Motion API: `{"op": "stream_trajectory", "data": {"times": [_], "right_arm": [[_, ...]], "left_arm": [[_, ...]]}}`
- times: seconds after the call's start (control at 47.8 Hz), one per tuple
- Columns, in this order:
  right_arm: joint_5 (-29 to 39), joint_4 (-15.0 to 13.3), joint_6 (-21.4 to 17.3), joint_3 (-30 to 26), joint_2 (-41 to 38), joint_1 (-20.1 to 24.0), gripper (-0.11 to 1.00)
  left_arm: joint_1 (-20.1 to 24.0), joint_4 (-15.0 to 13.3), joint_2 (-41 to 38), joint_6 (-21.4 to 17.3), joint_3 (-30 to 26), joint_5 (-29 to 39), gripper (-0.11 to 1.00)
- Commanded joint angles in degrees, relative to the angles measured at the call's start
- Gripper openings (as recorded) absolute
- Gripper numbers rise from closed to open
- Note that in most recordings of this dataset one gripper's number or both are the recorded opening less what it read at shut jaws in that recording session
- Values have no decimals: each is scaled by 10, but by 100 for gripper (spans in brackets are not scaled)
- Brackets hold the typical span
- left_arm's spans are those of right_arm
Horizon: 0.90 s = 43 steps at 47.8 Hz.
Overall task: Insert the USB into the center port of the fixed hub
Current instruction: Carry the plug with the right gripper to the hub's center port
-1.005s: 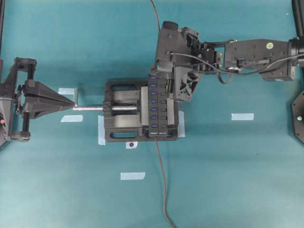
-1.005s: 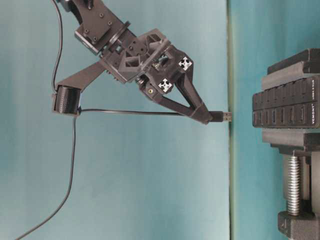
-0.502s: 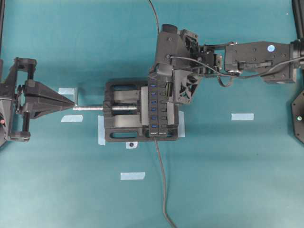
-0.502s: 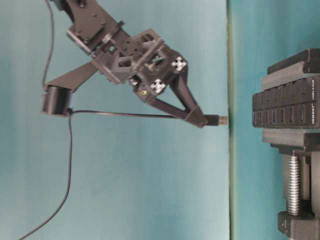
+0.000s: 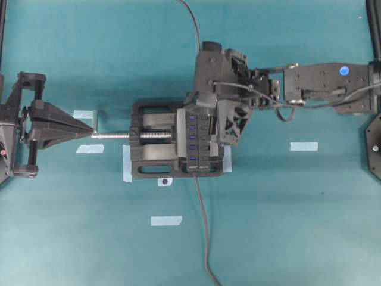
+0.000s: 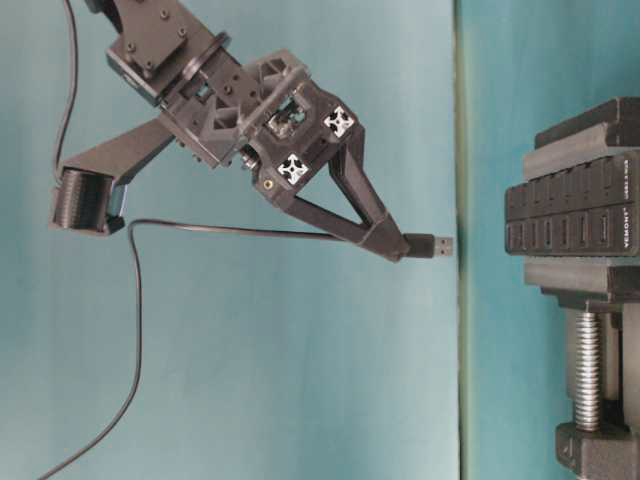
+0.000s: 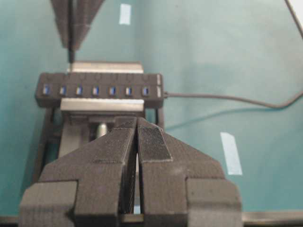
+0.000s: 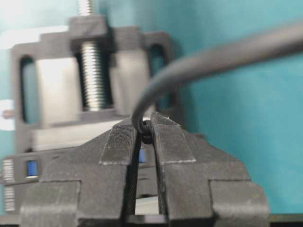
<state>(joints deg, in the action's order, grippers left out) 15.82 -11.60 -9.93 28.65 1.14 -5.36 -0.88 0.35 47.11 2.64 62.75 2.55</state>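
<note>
The USB is held clamped in the right gripper above the fixed hub, still apart from it, so alignment over the center port is judged next, while the left gripper rests pressed together.

A flat teal-green bench fills the whole overhead view; its surface is matte and evenly lit, with soft shadows; several short strips of pale blue tape lie stuck on it, one toward 6 o'clock, one at 3 o'clock, two at 9 o'clock; in the table-level view a teal backdrop stands behind.
</note>
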Motion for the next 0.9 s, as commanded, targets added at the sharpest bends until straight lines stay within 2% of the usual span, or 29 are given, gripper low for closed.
{"op": "stream_trajectory", "data": {"times": [0.0, 0.314, 0.628, 0.879], "right_arm": [[-5, 1, -8, -4, 18, 7, 10], [-6, 1, -9, 4, 5, 18, 10], [-33, 1, -32, 14, -18, 18, 10], [-35, 1, -33, 15, -27, 22, 10]], "left_arm": [[-1, 2, -1, 1, -5, -2, 0], [-1, 1, -1, 1, -6, -3, 0], [-1, 2, -1, 1, -6, -3, 0], [-1, 2, -1, 1, -4, -2, 0]]}}
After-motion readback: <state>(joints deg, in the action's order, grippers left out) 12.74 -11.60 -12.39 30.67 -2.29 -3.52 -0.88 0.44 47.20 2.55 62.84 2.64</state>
